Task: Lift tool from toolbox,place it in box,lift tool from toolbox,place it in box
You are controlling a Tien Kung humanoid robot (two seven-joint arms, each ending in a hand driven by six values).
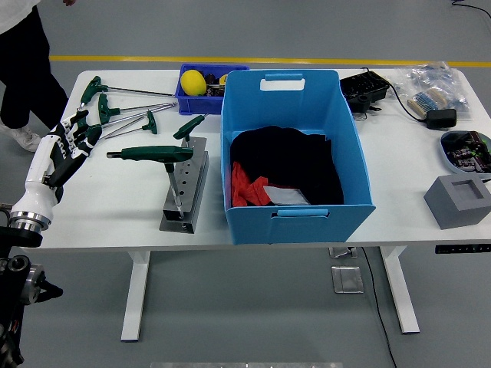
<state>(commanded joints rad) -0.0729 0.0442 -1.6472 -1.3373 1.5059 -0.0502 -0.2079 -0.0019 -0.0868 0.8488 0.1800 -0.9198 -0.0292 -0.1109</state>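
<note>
Left hand (70, 144), fingers loosely open and empty, hovers at frame left. Green-handled steel T-wrench (157, 155) stands in the grey metal rack (186, 188) left of centre: rigid, fairly light; best grasped at its handle.

Smooth grey floor (253, 31) crossed by a yellow line (268, 60) beyond a white worktop (115, 207) on white legs (136, 295), a black cable (376, 299) trailing down underneath, even light and soft shadows throughout.
</note>
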